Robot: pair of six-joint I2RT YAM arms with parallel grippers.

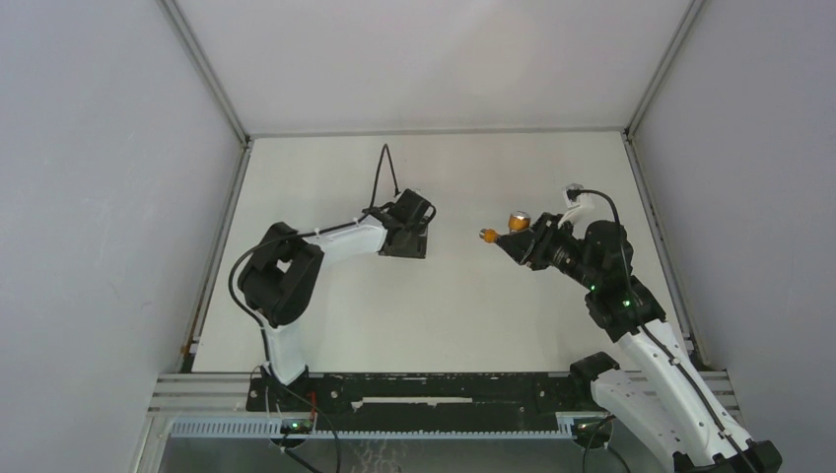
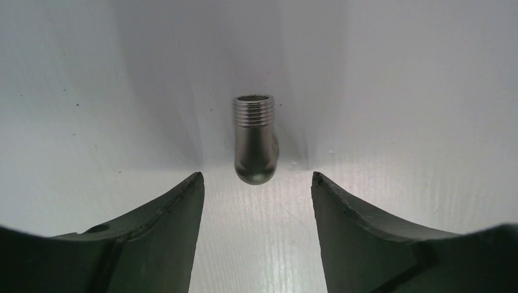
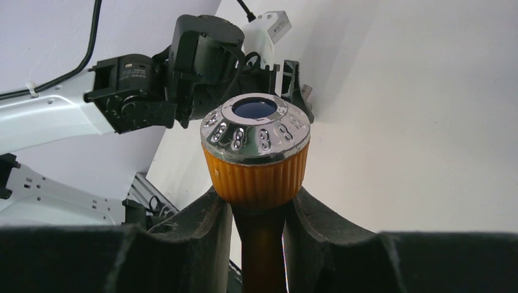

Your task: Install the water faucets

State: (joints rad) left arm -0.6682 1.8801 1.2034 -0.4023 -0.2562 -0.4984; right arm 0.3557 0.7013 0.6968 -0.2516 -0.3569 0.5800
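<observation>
The orange tap body [image 3: 256,165], with its ribbed collar and silvery round end, sticks up from my right gripper [image 3: 259,195], which is shut on its stem. In the top view this tap body [image 1: 511,229] hangs above the table's middle right, held by the right gripper [image 1: 519,242]. The small grey metal fitting [image 2: 255,139], threaded at its far end, rests on the white table just beyond the tips of my left gripper [image 2: 256,178]. That gripper is open and touches nothing. From above, the left gripper [image 1: 406,242] points down and hides the fitting.
White enclosure walls [image 1: 118,197] ring the table [image 1: 463,305]. My left arm [image 3: 153,91] shows across from the tap in the right wrist view. A black rail [image 1: 424,389] runs along the near edge by the arm bases.
</observation>
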